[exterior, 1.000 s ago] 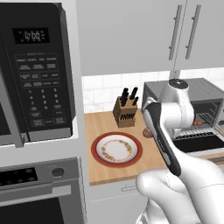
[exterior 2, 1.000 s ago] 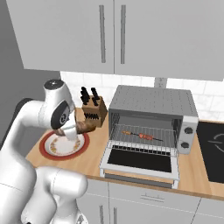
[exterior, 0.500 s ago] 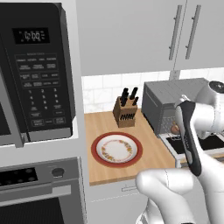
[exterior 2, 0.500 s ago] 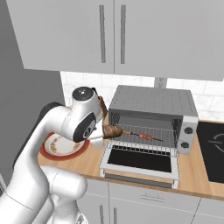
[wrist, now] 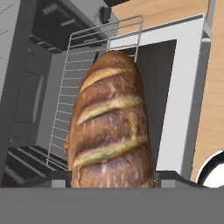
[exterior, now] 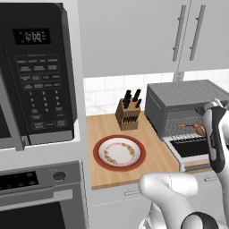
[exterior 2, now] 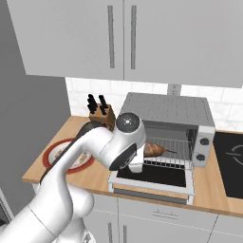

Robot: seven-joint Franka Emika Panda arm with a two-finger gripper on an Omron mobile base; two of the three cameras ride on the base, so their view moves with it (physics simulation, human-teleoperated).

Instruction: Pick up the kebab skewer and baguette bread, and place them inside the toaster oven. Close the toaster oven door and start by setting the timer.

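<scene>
Gripper is clamping the baguette bread between its two fingers, loaf sticking out lengthwise ahead of the hand. Bread is hanging over the wire rack at the mouth of the toaster oven, its far end pointing sideways toward the knob side. Toaster oven door is lying folded down flat in front. Kebab skewer is lying on the rack inside, partly hidden by the arm. Left of the oven, knife block is standing on the wooden counter, with an empty red-rimmed plate in front of it. Black microwave is sitting further left.
</scene>
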